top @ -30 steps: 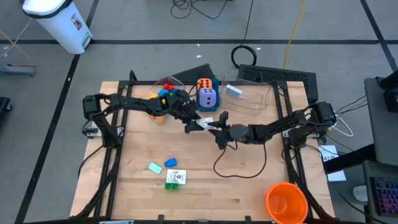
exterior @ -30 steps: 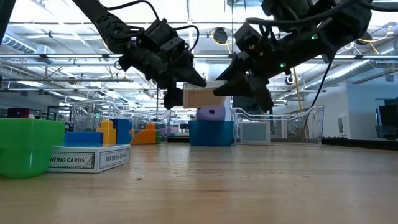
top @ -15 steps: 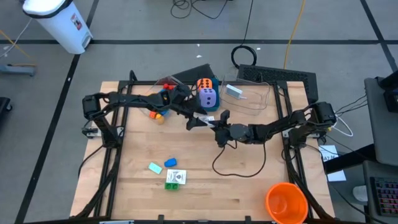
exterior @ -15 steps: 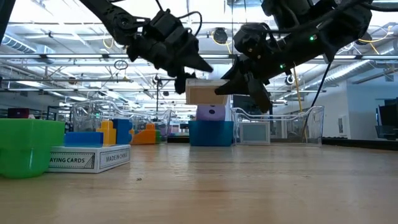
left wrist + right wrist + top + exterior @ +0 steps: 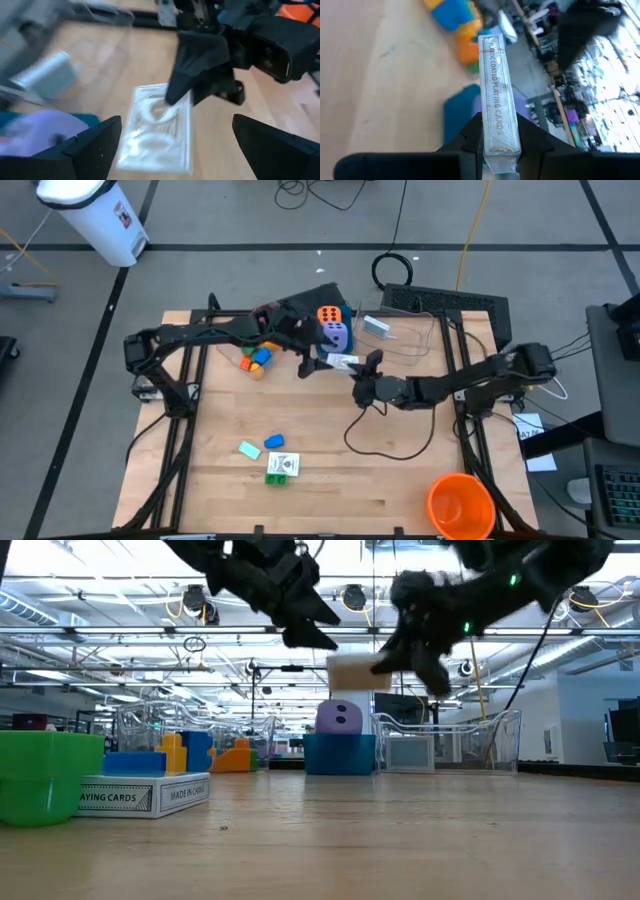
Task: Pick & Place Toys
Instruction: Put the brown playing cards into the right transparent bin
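A white playing-card pack hangs in the air above the table's middle, with my right gripper shut on it; the low view also shows the pack. My left gripper stands open just to the pack's left, higher up in the low view, touching nothing. Its wrist view looks down on the pack between its spread fingers. Behind stand a purple die on a blue box, an orange die and coloured bricks. My right gripper pinches the card pack between its two fingers, which lie on the two broad faces at the end nearest the wrist. The fingers come about level from the table's right side. The pack sticks out ahead of them, lifted clear of the table.
A clear tub stands at the far right. Near the front lie a blue brick, a teal piece and a green brick with a second card pack. An orange cup sits at the front right corner; a cable loops nearby.
Both grippers were at the card pack a second ago. My left gripper has let go and risen. My right gripper keeps the pack and has carried it a little up and toward the far right.
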Tool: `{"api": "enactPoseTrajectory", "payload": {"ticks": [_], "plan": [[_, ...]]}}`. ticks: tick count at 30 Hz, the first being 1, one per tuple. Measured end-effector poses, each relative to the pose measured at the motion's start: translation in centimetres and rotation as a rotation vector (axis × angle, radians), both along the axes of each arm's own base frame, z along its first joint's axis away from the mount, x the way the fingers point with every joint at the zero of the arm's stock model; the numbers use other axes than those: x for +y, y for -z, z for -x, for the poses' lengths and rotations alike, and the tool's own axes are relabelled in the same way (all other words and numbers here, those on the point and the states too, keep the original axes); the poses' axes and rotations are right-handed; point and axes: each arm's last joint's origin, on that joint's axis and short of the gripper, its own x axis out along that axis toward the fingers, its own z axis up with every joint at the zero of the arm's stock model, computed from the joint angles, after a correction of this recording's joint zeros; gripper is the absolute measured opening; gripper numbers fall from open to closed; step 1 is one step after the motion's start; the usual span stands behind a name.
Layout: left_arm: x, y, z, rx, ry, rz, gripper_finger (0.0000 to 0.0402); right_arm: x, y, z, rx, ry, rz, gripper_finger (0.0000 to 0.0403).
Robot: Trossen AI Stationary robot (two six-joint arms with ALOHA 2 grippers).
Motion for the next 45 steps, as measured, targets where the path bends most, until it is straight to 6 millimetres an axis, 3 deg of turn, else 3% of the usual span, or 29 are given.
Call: {"api": "enactPoseTrajectory", "payload": {"ticks": [8, 14, 21, 27, 36, 45], "plan": [[-1.0, -3.7, 2.3, -0.056, -0.004, -0.055, 0.0388, -2.3, -5.1, 4.1, -0.113, 0.128, -0.086, 0.0064], [-3.5, -4.1, 2.1, -0.073, 0.088, -0.048, 0.0388, -5.8, -6.8, 8.0, -0.166, 0.257, -0.249, 0.0067], [-7.2, -1.3, 0.9, -0.055, 0.209, -0.05, 0.0388, -10.4, -6.8, 11.0, -0.277, 0.382, -0.524, 0.0068], [-9.7, 2.4, -0.1, -0.075, 0.257, -0.018, 0.0388, -13.4, -5.8, 11.9, -0.298, 0.495, -0.59, 0.0064], [-12.5, 6.7, -2.0, -0.1, 0.3, 0.044, 0.0388, -16.3, -4.1, 12.7, -0.319, 0.612, -0.708, 0.0069], [-13.9, 8.2, -3.0, -0.12, 0.325, 0.066, 0.0388, -17.8, -3.8, 13.4, -0.356, 0.667, -0.698, 0.007]]}}
